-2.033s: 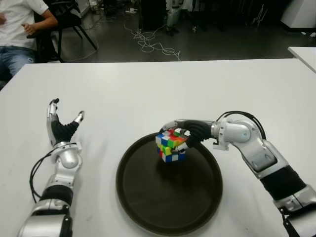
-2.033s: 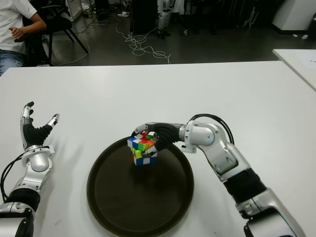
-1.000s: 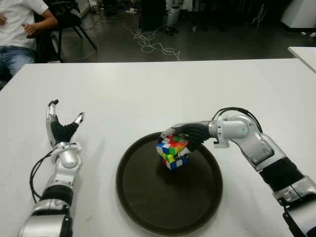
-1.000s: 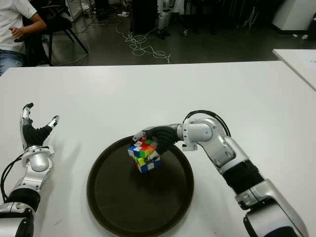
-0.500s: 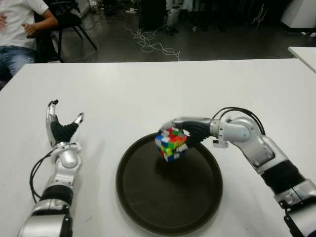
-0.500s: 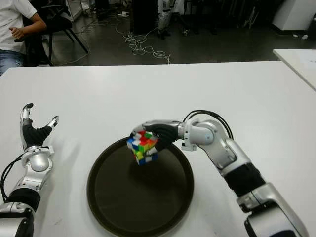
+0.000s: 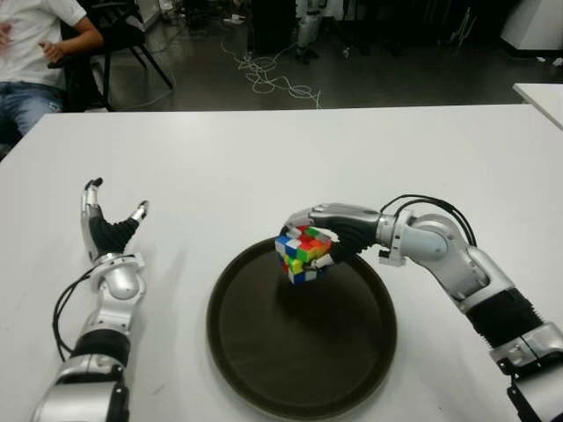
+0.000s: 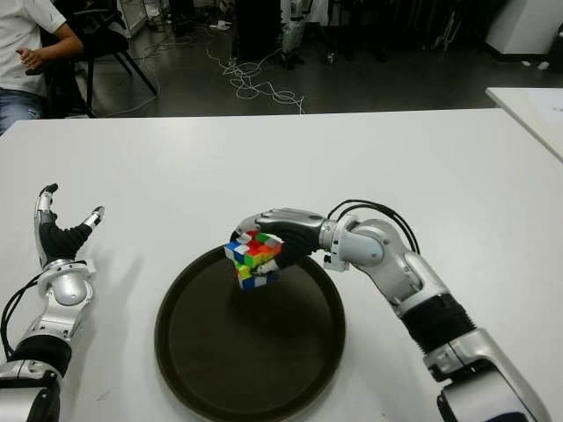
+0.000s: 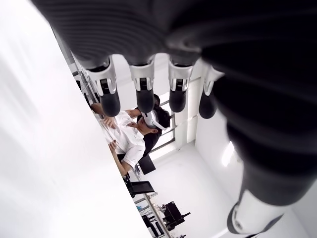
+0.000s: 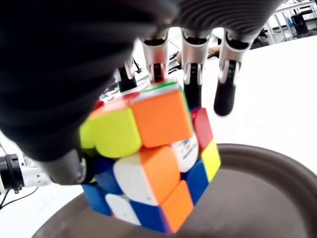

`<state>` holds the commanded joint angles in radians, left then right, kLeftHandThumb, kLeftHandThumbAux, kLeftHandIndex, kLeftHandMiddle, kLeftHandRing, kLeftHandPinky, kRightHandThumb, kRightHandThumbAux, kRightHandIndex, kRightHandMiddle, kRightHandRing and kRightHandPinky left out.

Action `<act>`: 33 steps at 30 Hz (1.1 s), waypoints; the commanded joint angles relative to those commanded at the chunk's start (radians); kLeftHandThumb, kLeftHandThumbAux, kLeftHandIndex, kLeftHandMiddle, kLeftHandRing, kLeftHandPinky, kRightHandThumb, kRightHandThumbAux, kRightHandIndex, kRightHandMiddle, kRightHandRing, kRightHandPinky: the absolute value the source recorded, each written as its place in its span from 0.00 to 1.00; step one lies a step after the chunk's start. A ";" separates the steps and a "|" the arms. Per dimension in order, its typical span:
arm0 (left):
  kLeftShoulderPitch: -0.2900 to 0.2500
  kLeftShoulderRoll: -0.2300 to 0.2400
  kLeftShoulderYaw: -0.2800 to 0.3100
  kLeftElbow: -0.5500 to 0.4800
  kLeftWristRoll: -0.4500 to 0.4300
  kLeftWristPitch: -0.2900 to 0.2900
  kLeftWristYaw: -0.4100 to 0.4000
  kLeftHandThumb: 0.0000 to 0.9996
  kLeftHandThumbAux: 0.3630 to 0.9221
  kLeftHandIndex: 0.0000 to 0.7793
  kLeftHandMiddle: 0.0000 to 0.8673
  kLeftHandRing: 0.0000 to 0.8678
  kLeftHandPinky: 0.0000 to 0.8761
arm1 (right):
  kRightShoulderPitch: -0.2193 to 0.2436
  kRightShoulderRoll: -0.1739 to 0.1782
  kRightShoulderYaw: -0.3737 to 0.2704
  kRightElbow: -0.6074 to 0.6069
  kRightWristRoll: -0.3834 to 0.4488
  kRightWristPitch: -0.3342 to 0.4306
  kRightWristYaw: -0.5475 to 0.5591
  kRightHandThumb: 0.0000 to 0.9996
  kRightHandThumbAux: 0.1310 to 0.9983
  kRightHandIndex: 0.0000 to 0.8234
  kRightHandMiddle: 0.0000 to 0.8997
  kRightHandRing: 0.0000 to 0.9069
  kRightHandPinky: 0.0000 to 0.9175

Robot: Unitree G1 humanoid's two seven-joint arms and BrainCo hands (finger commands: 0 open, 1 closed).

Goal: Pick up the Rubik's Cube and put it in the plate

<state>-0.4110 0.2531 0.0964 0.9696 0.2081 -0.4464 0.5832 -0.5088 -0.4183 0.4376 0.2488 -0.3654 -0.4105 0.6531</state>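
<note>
The scrambled Rubik's Cube (image 7: pixel 302 255) hangs tilted just over the far part of the dark round plate (image 7: pixel 299 360). My right hand (image 7: pixel 311 239) is shut on it, fingers draped over its top and thumb against its side. In the right wrist view the cube (image 10: pixel 148 158) fills the frame, its lower corner close to the plate's brown surface (image 10: pixel 257 198); I cannot tell whether they touch. My left hand (image 7: pixel 110 230) shows at the left of the plate, fingers spread upward and holding nothing.
The white table (image 7: pixel 264 158) stretches wide around the plate. A seated person (image 7: pixel 31 61) and a chair (image 7: pixel 123 35) are beyond its far left corner. Cables (image 7: pixel 273 79) lie on the floor behind. Another white table (image 7: pixel 544 92) edges in at right.
My right hand has shifted and turned the cube a little over the plate, staying at about the same height. The left hand has not moved.
</note>
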 joint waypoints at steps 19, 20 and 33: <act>-0.001 0.002 -0.008 0.001 0.016 -0.002 0.016 0.00 0.68 0.05 0.07 0.05 0.03 | 0.002 0.007 -0.010 -0.036 0.028 0.098 0.088 0.05 0.39 0.00 0.00 0.00 0.00; 0.000 0.002 -0.009 0.001 0.017 -0.004 0.017 0.00 0.67 0.05 0.07 0.05 0.03 | 0.000 0.008 -0.010 -0.033 0.028 0.100 0.088 0.04 0.39 0.00 0.00 0.00 0.00; 0.002 0.000 -0.007 -0.006 0.014 -0.002 0.013 0.00 0.66 0.05 0.06 0.05 0.04 | -0.009 0.006 -0.007 -0.028 0.029 0.099 0.097 0.03 0.37 0.00 0.00 0.00 0.00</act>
<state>-0.4085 0.2527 0.0889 0.9631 0.2225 -0.4489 0.5966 -0.5181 -0.4121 0.4304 0.2203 -0.3367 -0.3120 0.7503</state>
